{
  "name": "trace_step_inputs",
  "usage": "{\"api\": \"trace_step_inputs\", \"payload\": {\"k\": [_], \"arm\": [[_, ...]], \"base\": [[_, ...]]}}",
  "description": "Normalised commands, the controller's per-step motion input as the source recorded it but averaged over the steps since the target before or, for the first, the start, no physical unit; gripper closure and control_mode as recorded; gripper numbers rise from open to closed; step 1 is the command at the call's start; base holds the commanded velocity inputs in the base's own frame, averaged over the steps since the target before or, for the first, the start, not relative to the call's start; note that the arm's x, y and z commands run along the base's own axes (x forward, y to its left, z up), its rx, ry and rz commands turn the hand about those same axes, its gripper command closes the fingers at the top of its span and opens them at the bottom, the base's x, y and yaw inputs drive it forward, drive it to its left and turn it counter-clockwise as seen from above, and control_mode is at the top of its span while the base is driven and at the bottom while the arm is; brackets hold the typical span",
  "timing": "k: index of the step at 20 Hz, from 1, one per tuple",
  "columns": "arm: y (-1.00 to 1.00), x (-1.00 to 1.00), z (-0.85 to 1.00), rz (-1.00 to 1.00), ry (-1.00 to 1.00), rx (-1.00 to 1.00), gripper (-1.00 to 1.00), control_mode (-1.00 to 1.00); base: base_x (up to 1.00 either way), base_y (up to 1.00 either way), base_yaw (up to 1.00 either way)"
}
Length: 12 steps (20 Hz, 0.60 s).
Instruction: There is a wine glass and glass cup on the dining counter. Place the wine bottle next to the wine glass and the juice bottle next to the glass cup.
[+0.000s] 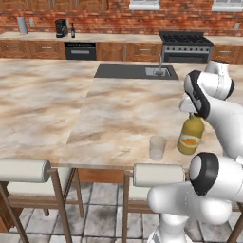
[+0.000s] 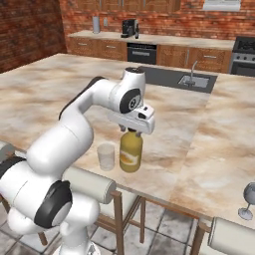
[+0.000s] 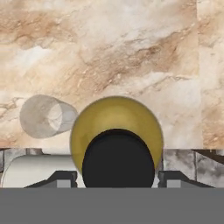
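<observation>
**Juice bottle gripped at cap, close to desk edge**

The claw (image 2: 131, 129) is closed narrow on the cap of the juice bottle (image 2: 131, 152), held directly beneath it; whether the base already rests on the desk (image 2: 209, 149) cannot be told. The glass cup (image 2: 105, 157) stands just beside the bottle, on the arm's side of the claw.

Risks, as judged: a tip-over could be caused if release is made w/ the base not flat; the cup could be knocked by any sideways drift; both sit near the desk's front edge, so a fall to the floor is possible.

The bottle's long axis is seen approx. vertical, cap up into the claw, base down.
</observation>
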Motion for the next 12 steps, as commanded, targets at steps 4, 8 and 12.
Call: {"api": "trace_step_inputs", "payload": {"k": [4, 8, 12], "arm": [[0.0, 0.33, -0.15, 0.23, 0.01, -0.01, 1.0, -1.0], [0.0, 0.24, -0.15, 0.17, 0.0, -0.05, 1.0, -1.0], [0.0, 0.14, -0.22, 0.11, 0.0, -0.08, 1.0, -1.0]], "base": [[0.0, 0.0, 0.0], [0.0, 0.0, 0.0], [0.0, 0.0, 0.0]]}}
